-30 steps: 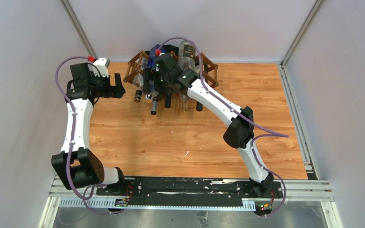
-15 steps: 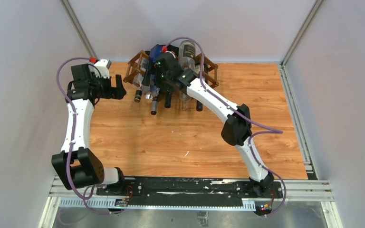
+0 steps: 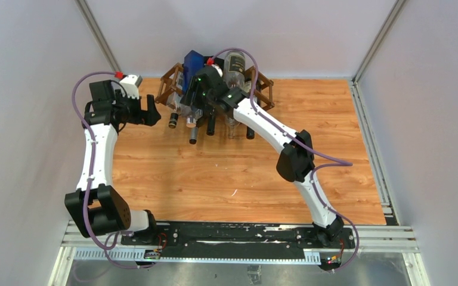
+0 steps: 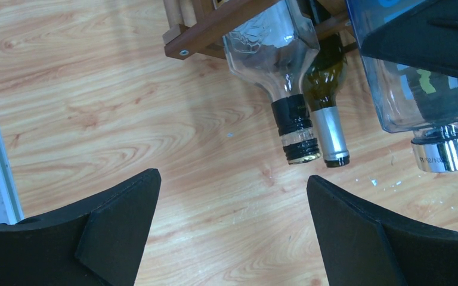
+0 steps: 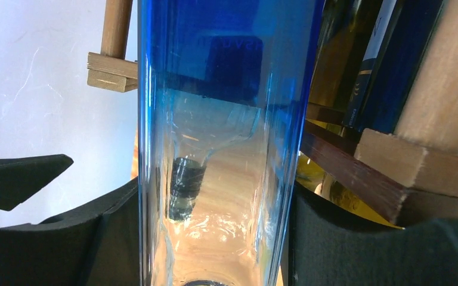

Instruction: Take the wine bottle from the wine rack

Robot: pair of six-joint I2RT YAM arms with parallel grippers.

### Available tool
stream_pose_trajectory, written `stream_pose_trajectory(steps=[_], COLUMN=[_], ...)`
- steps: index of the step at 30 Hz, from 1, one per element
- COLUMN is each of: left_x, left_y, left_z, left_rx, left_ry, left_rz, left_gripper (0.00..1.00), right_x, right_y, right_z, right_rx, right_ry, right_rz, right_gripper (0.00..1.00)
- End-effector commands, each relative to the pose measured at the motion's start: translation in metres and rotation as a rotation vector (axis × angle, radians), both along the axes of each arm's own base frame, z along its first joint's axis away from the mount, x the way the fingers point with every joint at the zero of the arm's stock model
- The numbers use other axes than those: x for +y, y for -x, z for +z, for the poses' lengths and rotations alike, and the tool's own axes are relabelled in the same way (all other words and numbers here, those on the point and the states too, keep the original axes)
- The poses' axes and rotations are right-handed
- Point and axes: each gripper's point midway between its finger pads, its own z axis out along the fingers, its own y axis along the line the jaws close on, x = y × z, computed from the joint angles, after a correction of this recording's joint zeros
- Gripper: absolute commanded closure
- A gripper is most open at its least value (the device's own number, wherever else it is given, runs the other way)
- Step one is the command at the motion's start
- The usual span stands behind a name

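Right gripper (image 5: 220, 238) has closed in since a second ago, and the blue bottle (image 5: 214, 89) now tips up higher over the wine rack (image 3: 166, 86). Black padded fingers (image 5: 113, 238) press both sides of the smooth, see-through glass, so it is gripped, its body among the dark brown wooden slats at the far edge of the wood-grain table (image 3: 214, 173). Left gripper (image 4: 232, 182) spread wide, holding nothing, above bare board near a clear square-shouldered bottle (image 4: 274, 42) with ribbed black cap and a green bottle (image 4: 325, 71) with silver foil neck, both lying in the rack
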Motion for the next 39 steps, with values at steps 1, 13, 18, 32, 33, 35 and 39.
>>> stream_pose_trajectory(steps=[1, 13, 18, 32, 33, 35, 39], left_x=[-0.005, -0.007, -0.022, -0.088, -0.090, -0.095, -0.106], left_y=[0.000, -0.012, 0.002, 0.070, 0.075, 0.082, 0.098], left_z=[0.004, 0.063, 0.081, 0.089, 0.085, 0.077, 0.065], left_rx=[0.000, -0.211, -0.331, -0.656, -0.670, -0.679, -0.707], left_ry=[-0.007, -0.184, -0.316, -0.612, -0.638, -0.657, -0.696], left_rz=[-0.074, -0.249, -0.404, -0.805, -0.826, -0.854, -0.942], left_gripper=[0.00, 0.00, 0.00, 0.00, 0.00, 0.00, 0.00], right_x=[-0.010, -0.048, -0.075, -0.094, -0.094, -0.096, -0.095], right_y=[-0.004, 0.063, 0.102, 0.168, 0.173, 0.181, 0.203], right_z=[0.040, 0.107, 0.098, 0.118, 0.117, 0.112, 0.102], right_rx=[-0.097, -0.207, -0.135, -0.036, -0.025, -0.009, 0.010], right_ry=[-0.023, -0.001, 0.050, -0.026, -0.025, -0.023, -0.018], right_rz=[-0.005, 0.275, 0.419, 0.610, 0.622, 0.646, 0.719], right_gripper=[0.92, 1.00, 1.00, 1.00, 1.00, 1.00, 1.00])
